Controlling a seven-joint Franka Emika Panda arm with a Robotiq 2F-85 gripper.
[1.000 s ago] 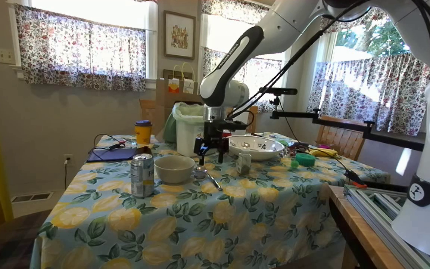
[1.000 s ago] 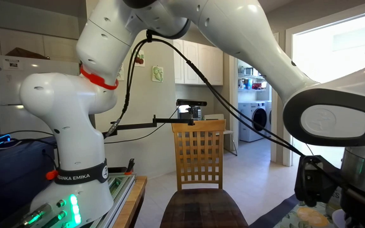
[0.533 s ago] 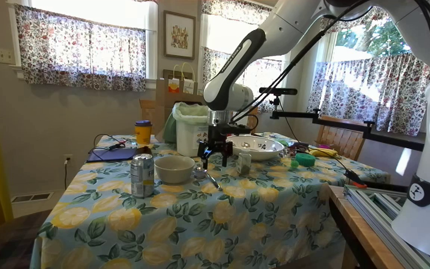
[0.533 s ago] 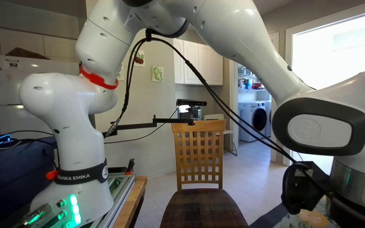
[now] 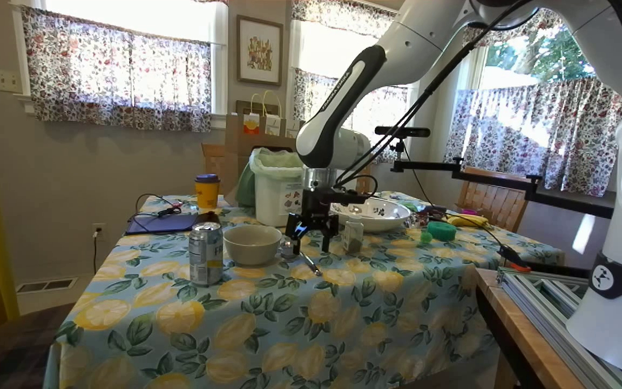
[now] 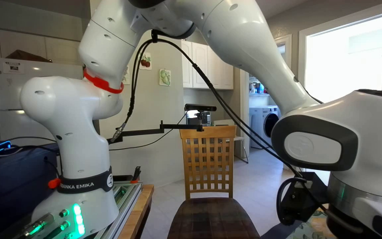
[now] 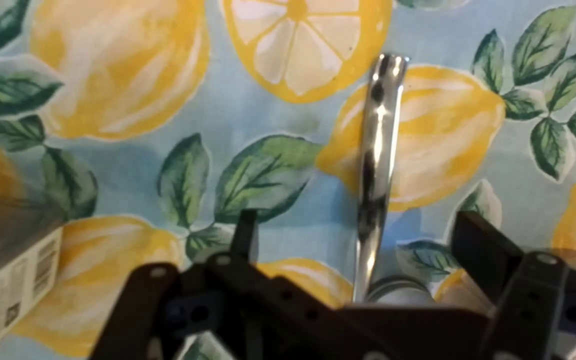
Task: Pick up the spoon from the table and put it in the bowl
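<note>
Hovering: claw, jaws parted | spoon: slim, mirror-bright metal | bowl: round, smooth, pale | cloth: lemon-printed

On the table, in an exterior view, the can stands just left of the bowl and a little nearer the camera. Well behind the can is the cup. The bin stands behind the bowl, slightly to its right. To the right of the bowl lies the spoon, below the jaws; in the wrist view its handle shows between them. The container stands right of the spoon and farther back, in front of the dish. At the far right a chair stands beyond the table.
</note>
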